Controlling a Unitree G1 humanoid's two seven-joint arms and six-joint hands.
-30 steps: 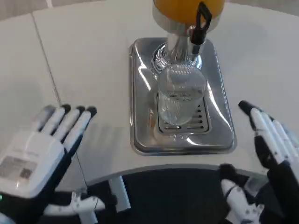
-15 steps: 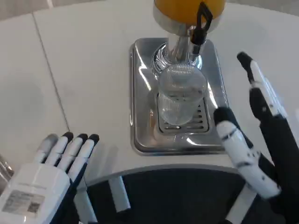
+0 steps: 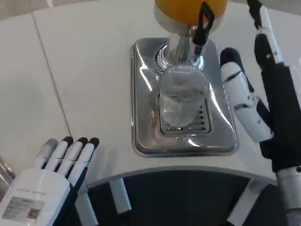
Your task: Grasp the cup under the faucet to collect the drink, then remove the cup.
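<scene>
Clear cup (image 3: 182,100) stands upright on the grille of the steel drip tray (image 3: 141,117), under the black-handled faucet (image 3: 202,26) of the orange dispenser. Right hand (image 3: 258,89) is raised well above the cup's height, off to its right, fingers (image 3: 237,89) apart, holding nothing. Left hand (image 3: 51,179) is raised above the tabletop (image 3: 84,70) near edge, fingers side by side, holding nothing.

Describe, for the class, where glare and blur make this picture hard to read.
Head view: bright glare streaks the steel drip tray; the clear cup blends into reflections behind it, its rim faint; the right hand looks slightly soft-edged; the white table is evenly lit.
</scene>
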